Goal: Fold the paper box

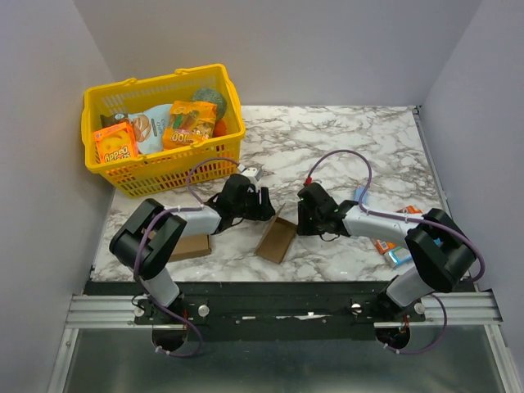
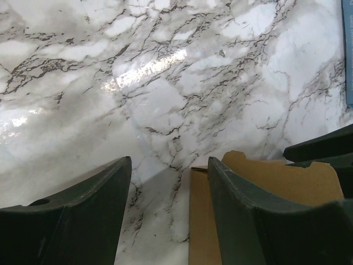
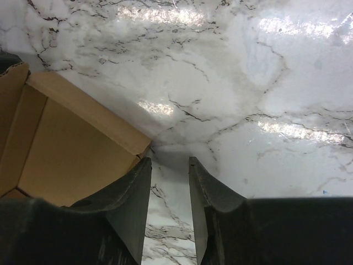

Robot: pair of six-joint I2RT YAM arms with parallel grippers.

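Note:
The paper box [image 1: 277,237] is a brown cardboard piece with raised flaps, lying on the marble table near the front middle, between my two grippers. My left gripper [image 1: 264,206] is at its upper left, part open. In the left wrist view [image 2: 168,163] the right finger [image 2: 248,215] lies over the box's notched tab panel [image 2: 292,179], and the box edge reaches into the gap. My right gripper [image 1: 306,216] is at the box's upper right. In the right wrist view [image 3: 168,160] its jaws are a narrow gap apart over bare marble, with the box's inner panels [image 3: 71,149] just to their left.
A yellow basket [image 1: 110,176] of snack packs stands at the back left. A flat brown cardboard rectangle [image 1: 190,246] lies under the left arm. Snack packets [image 1: 393,250] lie by the right arm, and a blue item [image 1: 361,195] is behind it.

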